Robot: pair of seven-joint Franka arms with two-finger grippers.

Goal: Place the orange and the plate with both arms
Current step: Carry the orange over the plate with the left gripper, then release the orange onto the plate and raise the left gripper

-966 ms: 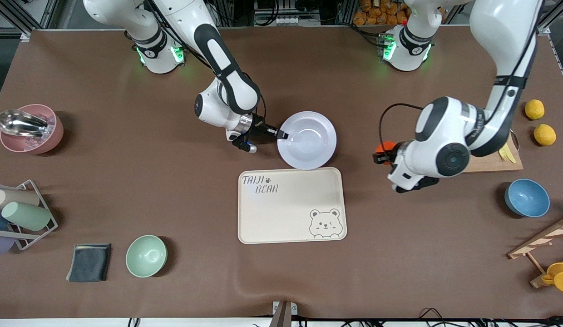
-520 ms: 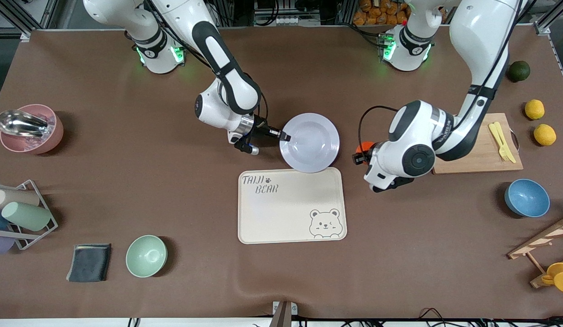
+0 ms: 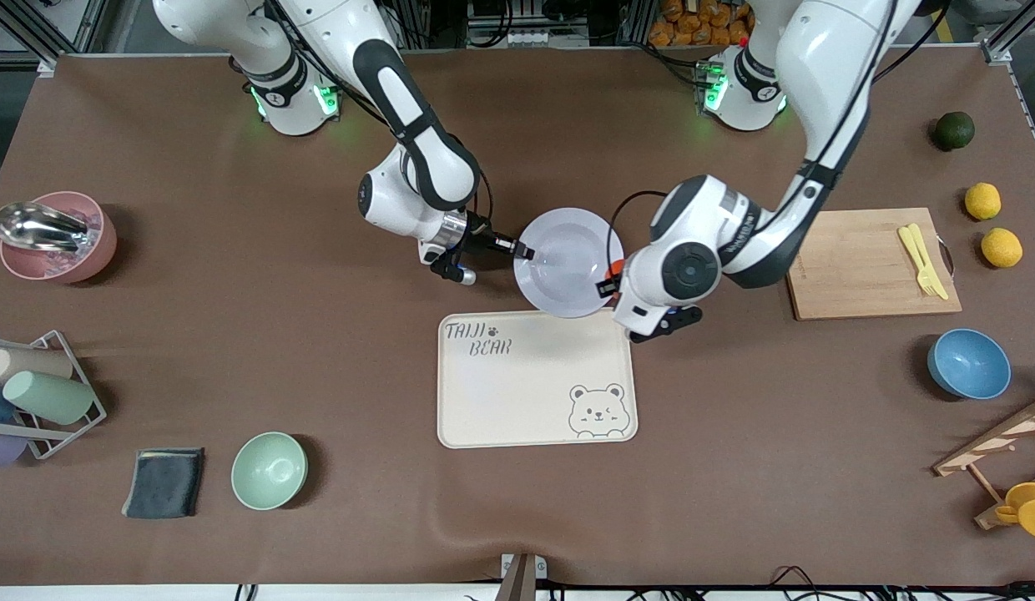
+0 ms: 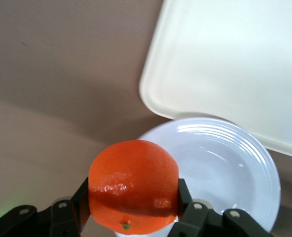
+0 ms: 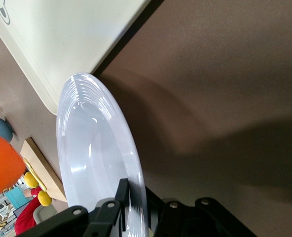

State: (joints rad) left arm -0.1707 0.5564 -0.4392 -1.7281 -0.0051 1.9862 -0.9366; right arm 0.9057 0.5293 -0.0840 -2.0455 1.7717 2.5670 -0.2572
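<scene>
Left jaws (image 4: 131,217) moved over plate (image 3: 569,260) rim, orange (image 4: 133,186) clamped between.

right gripper (image 3: 522,249): grips plate (image 3: 569,262) rim | left gripper (image 3: 611,280): carries orange (image 3: 617,268) over plate edge

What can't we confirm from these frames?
- Orange, front view: the left arm's wrist covers all but a sliver; only the left wrist view shows the left tool shut on it.
- Plate height: the right tool pinches its rim, but no view shows whether it rests on the tray edge or hangs above.
- Left tool, front view: hidden under its wrist.
</scene>
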